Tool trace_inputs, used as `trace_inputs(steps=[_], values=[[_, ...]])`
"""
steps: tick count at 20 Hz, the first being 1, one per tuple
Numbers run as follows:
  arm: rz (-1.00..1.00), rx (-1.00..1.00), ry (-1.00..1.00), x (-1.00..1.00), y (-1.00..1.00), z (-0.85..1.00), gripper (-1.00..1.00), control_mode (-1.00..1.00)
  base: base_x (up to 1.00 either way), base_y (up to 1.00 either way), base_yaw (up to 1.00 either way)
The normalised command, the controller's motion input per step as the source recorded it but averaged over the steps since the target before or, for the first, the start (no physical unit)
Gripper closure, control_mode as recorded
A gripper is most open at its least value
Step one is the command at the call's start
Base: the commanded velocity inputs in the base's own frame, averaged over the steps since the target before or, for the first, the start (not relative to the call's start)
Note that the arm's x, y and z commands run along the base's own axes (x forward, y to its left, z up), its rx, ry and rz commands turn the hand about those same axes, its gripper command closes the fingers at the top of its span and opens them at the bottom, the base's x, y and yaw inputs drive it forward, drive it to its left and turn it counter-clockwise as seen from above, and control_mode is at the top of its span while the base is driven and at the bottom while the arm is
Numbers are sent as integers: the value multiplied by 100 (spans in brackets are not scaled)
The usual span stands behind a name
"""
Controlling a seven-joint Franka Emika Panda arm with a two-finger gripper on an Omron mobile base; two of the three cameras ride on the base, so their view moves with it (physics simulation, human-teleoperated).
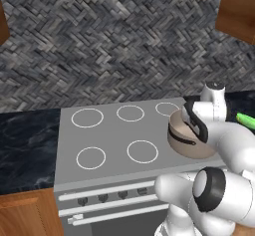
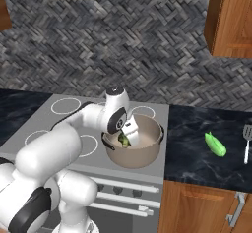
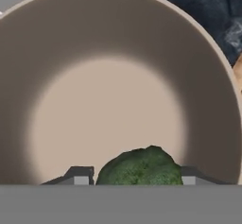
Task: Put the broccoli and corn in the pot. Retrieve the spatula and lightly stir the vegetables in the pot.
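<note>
A dark green broccoli [image 3: 140,167] floret sits clamped between the two finger tips of the gripper [image 3: 134,176], seen from the hand camera looking straight down into the pot [image 3: 208,76]. The bare beige floor of the pot lies beneath the floret. From the right base camera, the broccoli [image 2: 123,140] appears as a small green lump held just inside the pot's mouth, under the white hand. The pot [image 2: 147,156] is round and deep, tan with a darker handles, and stands on the grey stovetop [image 2: 44,121] at its front right corner. In the left base camera the pot [image 1: 187,150] shows its dark curved handle, partly hidden by the white arm. To the right of the stove runs a dark marbled counter [image 2: 197,163]. On it, well apart from the pot, lies a bright green oblong piece [image 2: 215,144], and further right, near the picture's edge, the spatula [image 2: 247,143] with its slotted grey blade pointing away. Brown wooden cabinets [image 2: 229,20] hang above, against a grey herringbone wall [image 2: 123,40].
</note>
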Motion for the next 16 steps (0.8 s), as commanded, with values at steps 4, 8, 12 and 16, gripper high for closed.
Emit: trace_inputs(steps=[4, 8, 12, 16], values=[[1, 3, 0, 0, 0, -15, 100, -100, 0, 0, 0], [2, 3, 0, 0, 0, -18, -100, -100, 0, 0, 0], [2, 3, 0, 0, 0, -5, -100, -100, 0, 0, 0], [0, 4, 0, 0, 0, 0, -100, -100, 0, 0, 0]])
